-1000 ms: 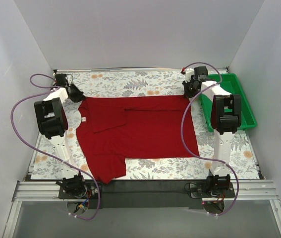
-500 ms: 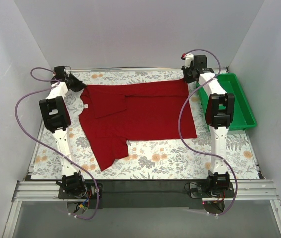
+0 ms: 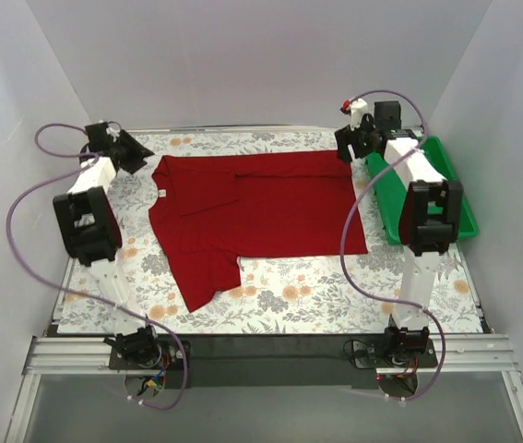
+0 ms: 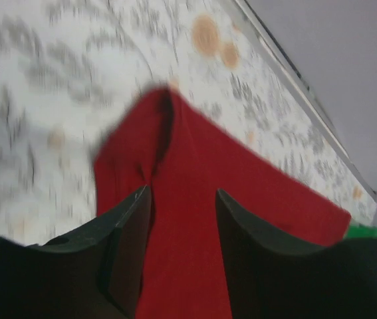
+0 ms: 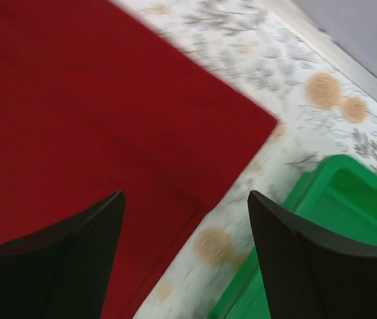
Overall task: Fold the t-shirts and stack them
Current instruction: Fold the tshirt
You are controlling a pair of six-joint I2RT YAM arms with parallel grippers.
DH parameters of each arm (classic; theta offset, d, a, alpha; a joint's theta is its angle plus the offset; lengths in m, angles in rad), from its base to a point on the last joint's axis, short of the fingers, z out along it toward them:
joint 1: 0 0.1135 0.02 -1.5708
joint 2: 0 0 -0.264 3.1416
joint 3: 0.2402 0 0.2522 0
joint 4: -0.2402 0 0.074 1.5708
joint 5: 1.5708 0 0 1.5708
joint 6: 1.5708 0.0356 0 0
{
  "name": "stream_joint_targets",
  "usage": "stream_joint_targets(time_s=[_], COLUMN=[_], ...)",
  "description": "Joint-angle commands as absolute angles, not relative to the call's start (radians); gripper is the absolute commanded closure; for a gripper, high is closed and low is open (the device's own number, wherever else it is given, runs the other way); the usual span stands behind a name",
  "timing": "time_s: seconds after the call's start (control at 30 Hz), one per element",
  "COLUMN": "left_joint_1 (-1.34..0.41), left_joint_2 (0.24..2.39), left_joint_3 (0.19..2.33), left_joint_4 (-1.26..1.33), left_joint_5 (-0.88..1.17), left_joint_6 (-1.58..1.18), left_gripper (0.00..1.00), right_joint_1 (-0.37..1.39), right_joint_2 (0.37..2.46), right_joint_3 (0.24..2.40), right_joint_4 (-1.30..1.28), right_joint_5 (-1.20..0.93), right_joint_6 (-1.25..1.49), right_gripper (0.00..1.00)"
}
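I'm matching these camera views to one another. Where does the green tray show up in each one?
Top external: green tray at the right edge.
Left wrist: a green sliver, low at far right.
Right wrist: lower right corner.
Shared landmark: the red t-shirt, its corner nearest the tray.

The left hand (image 4: 181,198) and right hand (image 5: 185,199) released t-shirt (image 3: 261,208).

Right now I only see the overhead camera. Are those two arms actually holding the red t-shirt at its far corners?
Observer: No. The left wrist camera shows the left fingers spread apart, with the dark red t-shirt lying below them, not pinched.
Operator: And the right side?
Observer: The right fingers are wide apart too, with nothing between them.
Operator: Is the shirt touching that green box?
Observer: No. A strip of flowered tablecloth separates the shirt's corner from the green tray.
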State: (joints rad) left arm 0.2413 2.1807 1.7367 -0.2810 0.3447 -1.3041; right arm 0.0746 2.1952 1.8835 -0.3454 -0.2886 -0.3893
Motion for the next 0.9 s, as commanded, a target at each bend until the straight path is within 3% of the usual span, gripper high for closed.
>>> stream_joint_targets(time_s=[0.0,0.03,0.13,0.2,0.4,0.6,0.87], left_joint_1=[0.250,0.252,0.238,0.203,0.074,0.028,-0.093], left_joint_2=[1.731,1.641,1.390,1.248,1.022,0.930,0.928], left_joint_3=[1.380,1.282,0.976,0.834,0.684,0.661,0.585], left_joint_4=[-0.177,-0.122,-0.153,-0.199,-0.555,-0.834,-0.988], left_joint_5=[0.394,0.446,0.508,0.515,0.388,0.174,0.254], left_joint_6=[-1.238,-1.255,-1.291,-1.334,-1.445,-1.624,-1.752], left_gripper=[0.56,0.51,0.44,0.44,0.45,0.44,0.45], right_joint_1=[0.077,0.078,0.080,0.089,0.130,0.147,0.146], right_joint_2=[1.862,1.812,1.640,1.524,1.321,1.308,1.339], right_joint_3=[1.668,1.520,1.300,1.107,0.833,0.784,0.804], right_joint_4=[-0.395,-0.499,-0.679,-0.733,-0.735,-0.719,-0.670], right_joint_5=[-0.674,-0.827,-0.937,-0.942,-0.904,-0.920,-0.876], right_joint_6=[-0.662,-0.886,-1.345,-1.431,-1.470,-1.410,-1.332], right_gripper=[0.32,0.31,0.31,0.30,0.31,0.32,0.32])
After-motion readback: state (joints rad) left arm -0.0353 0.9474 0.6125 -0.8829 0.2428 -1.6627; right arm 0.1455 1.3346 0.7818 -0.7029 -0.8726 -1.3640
